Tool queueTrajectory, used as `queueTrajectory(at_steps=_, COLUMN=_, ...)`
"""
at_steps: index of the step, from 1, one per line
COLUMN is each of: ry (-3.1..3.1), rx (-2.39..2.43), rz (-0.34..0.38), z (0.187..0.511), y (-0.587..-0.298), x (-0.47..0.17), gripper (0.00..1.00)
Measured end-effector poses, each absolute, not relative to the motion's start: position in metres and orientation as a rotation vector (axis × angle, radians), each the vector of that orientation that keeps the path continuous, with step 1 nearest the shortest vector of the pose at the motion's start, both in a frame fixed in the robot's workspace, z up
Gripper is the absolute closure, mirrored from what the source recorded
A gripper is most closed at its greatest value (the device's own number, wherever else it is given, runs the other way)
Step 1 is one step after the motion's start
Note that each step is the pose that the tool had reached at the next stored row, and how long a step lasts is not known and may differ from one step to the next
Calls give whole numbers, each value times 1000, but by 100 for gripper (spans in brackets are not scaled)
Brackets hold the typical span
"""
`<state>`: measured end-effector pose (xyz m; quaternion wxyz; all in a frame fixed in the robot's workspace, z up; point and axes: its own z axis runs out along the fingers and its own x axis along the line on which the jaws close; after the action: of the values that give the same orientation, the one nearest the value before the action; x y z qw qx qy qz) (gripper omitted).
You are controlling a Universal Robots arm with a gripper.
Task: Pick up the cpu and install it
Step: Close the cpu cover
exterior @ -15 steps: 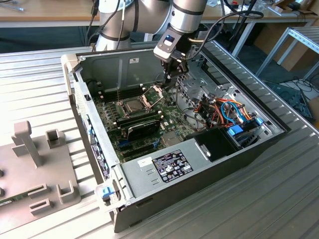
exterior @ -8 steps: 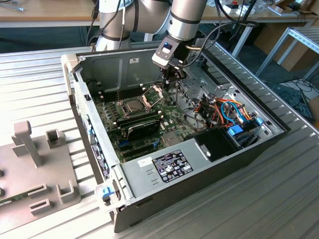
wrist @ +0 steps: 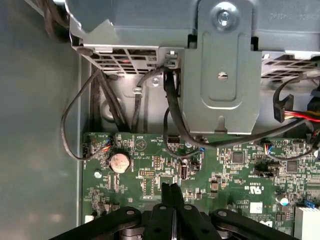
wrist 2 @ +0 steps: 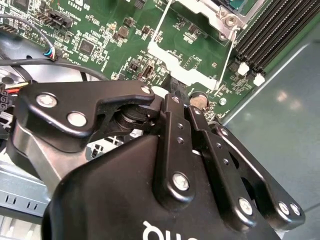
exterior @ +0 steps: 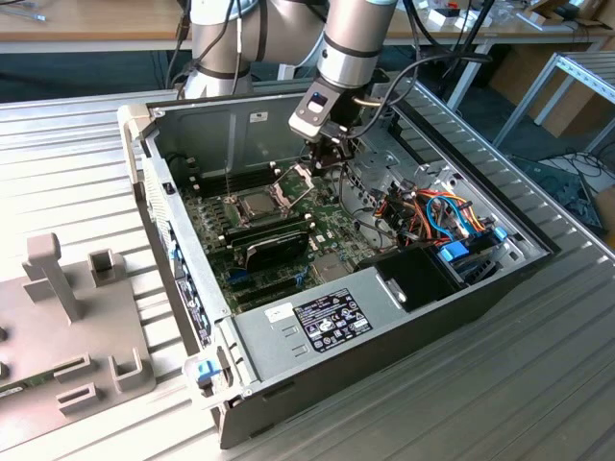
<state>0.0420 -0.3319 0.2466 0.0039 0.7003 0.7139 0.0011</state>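
arm (exterior: 351, 38) points down inside the case (exterior: 240, 125); claw (wrist: 172, 187) pinched shut, empty, over motherboard (wrist: 150, 167).

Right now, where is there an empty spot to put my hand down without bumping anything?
The ribbed table is bare at the exterior view's left, bordered by the computer case and the grey fixture, and again at the exterior view's lower right, past the case. Inside is crowded: the gripper hangs over the motherboard, beside bundled cables.
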Motion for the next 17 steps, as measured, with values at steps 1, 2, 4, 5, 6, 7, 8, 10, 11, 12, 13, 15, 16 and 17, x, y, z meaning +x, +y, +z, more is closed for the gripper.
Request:
queueTrajectory(at_steps=1, ry=2237, rx=2194, rz=4, z=247, y=-332, x=39, gripper=89)
queueTrajectory(at_steps=2, ry=2237, rx=2194, rz=5, z=247, y=-332, x=34, gripper=89)
queueTrajectory(at_steps=4, ry=2235, rx=2193, rz=7, z=247, y=-332, x=24, gripper=89)
queueTrajectory(at_steps=5, ry=2234, rx=2191, rz=11, z=247, y=-331, x=16, gripper=89)
queueTrajectory(at_steps=6, ry=2233, rx=2190, rz=13, z=247, y=-331, x=12, gripper=89)
queueTrajectory(at_steps=7, ry=2231, rx=2189, rz=16, z=247, y=-331, x=5, gripper=89)
queueTrajectory(at_steps=8, ry=2230, rx=2187, rz=19, z=247, y=-331, x=-3, gripper=89)
queueTrajectory(at_steps=10, ry=2226, rx=2184, rz=27, z=247, y=-330, x=-20, gripper=89)
queueTrajectory(at_steps=11, ry=2225, rx=2182, rz=30, z=247, y=-330, x=-28, gripper=89)
queueTrajectory(at_steps=12, ry=2223, rx=2181, rz=33, z=247, y=-330, x=-31, gripper=89)
queueTrajectory(at_steps=13, ry=2223, rx=2181, rz=33, z=246, y=-330, x=-34, gripper=89)
queueTrajectory(at_steps=15, ry=2223, rx=2181, rz=34, z=245, y=-330, x=-43, gripper=89)
queueTrajectory(at_steps=16, ry=2223, rx=2181, rz=33, z=244, y=-330, x=-47, gripper=89)
queueTrajectory(at_steps=17, ry=2223, rx=2181, rz=33, z=242, y=-330, x=-53, gripper=89)
